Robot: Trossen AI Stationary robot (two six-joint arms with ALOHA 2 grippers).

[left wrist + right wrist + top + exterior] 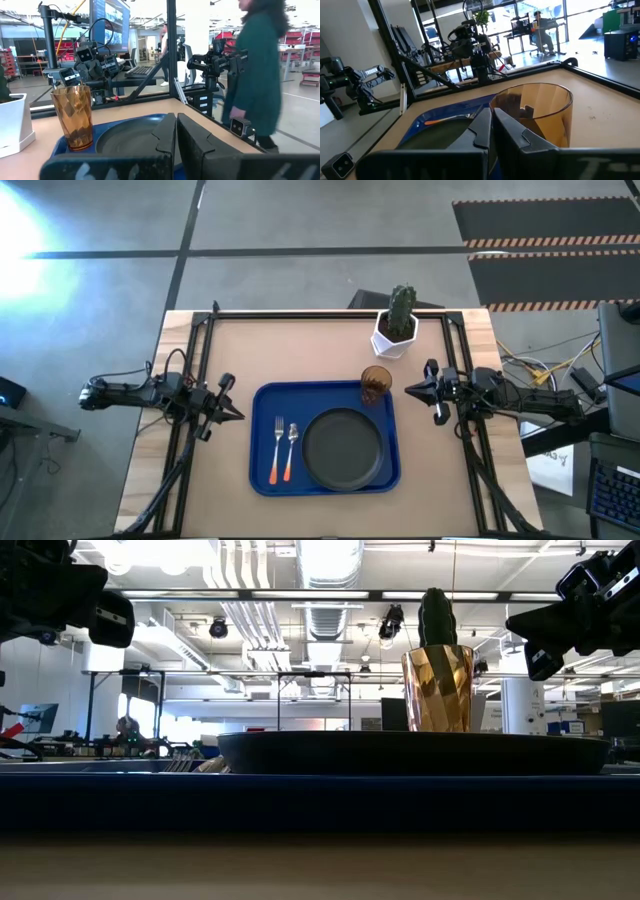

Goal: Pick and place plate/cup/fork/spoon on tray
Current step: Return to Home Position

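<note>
From above, my left gripper [238,416] hangs just off the left edge of the tray [262,405]. My right gripper [408,390] hangs just off its far right corner, and both point inward. The plate [343,448] fills the tray's right half. The fork [277,450] and the spoon [291,448] lie side by side in the left half, orange handles toward the near edge. The cup [376,383] stands in the far right corner, with a potted cactus [398,328] beyond it on the table. A white sheet [550,468] off the table's right edge bears marks too small to read.

At table level, the cup rises behind the plate, both inside the tray's rim, with my grippers high at either side.

Past my left wrist, the fingers [162,142] are pressed together on nothing, and the cup and plate sit ahead. A person [257,75] in a green top stands beyond the table. A screen [107,22] there shows text I cannot read.

Past my right wrist, the fingers are likewise closed on nothing, with the cup just ahead.
</note>
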